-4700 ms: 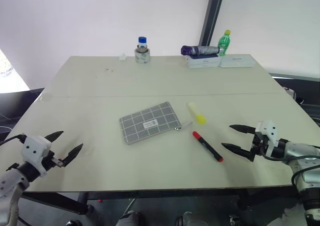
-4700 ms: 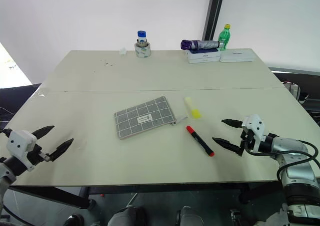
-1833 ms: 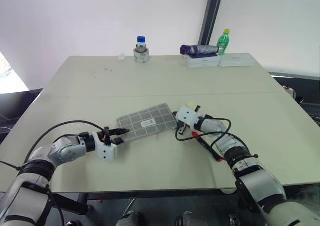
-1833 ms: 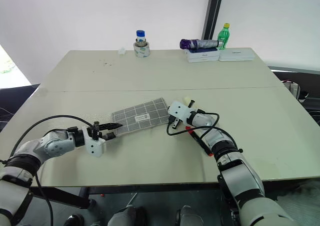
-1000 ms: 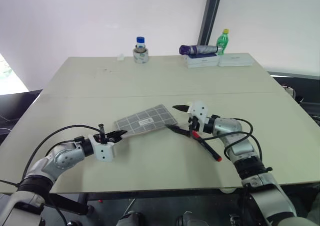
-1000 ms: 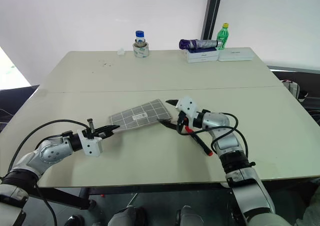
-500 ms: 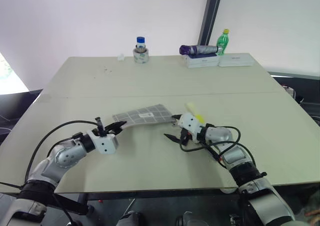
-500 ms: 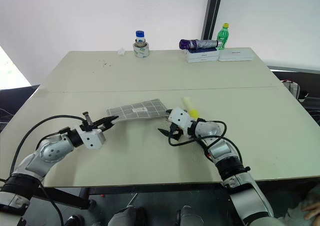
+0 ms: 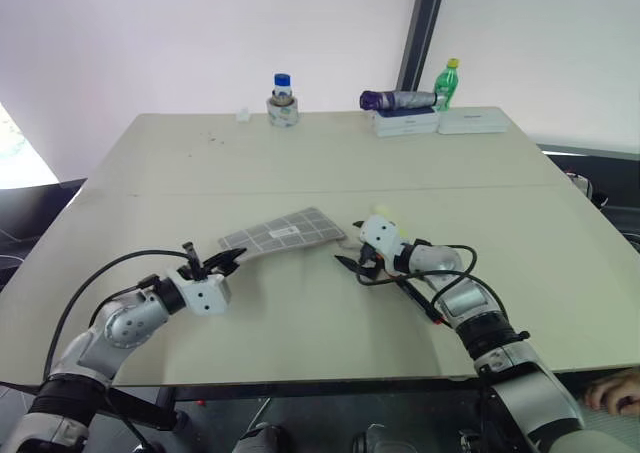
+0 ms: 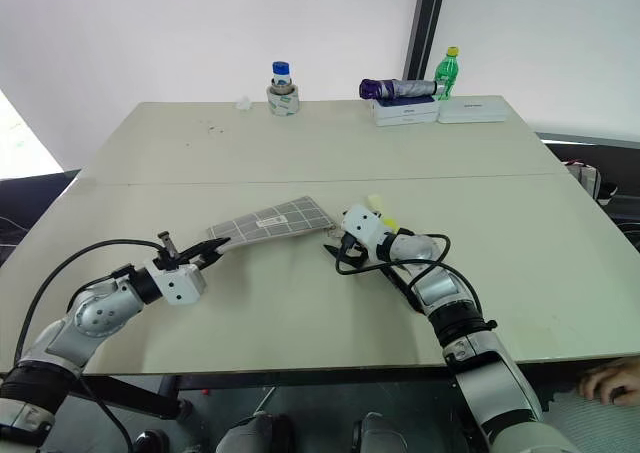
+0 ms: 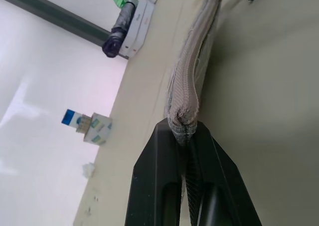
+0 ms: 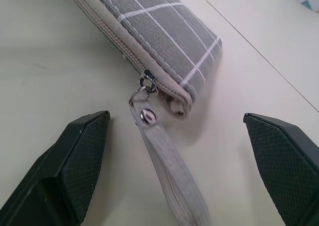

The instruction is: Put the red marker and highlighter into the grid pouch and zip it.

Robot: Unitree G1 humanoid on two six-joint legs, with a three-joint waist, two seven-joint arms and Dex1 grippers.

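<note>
The grid pouch [image 9: 285,231] lies mid-table with its left end raised off the surface. My left gripper [image 9: 226,261] is shut on that end's corner; in the left wrist view the pouch's edge [image 11: 192,71] is pinched between the fingers. At the pouch's right end my right gripper [image 12: 175,117] stands open, one finger on each side of the zipper pull [image 12: 159,141] without touching it. The highlighter [image 10: 380,208] lies just behind the right gripper, partly hidden. The red marker [image 9: 425,308] rests on the table under the right forearm.
At the far edge stand a tape roll with a blue-capped jar [image 9: 283,108], a purple umbrella [image 9: 398,100] on white boxes [image 9: 440,123] and a green bottle [image 9: 452,81]. A person's hand [image 9: 615,393] shows past the near right corner.
The left gripper, once open at the table edge, has shut on the pouch's left corner and lifted it. In the last second the right gripper stayed beside the zipper end.
</note>
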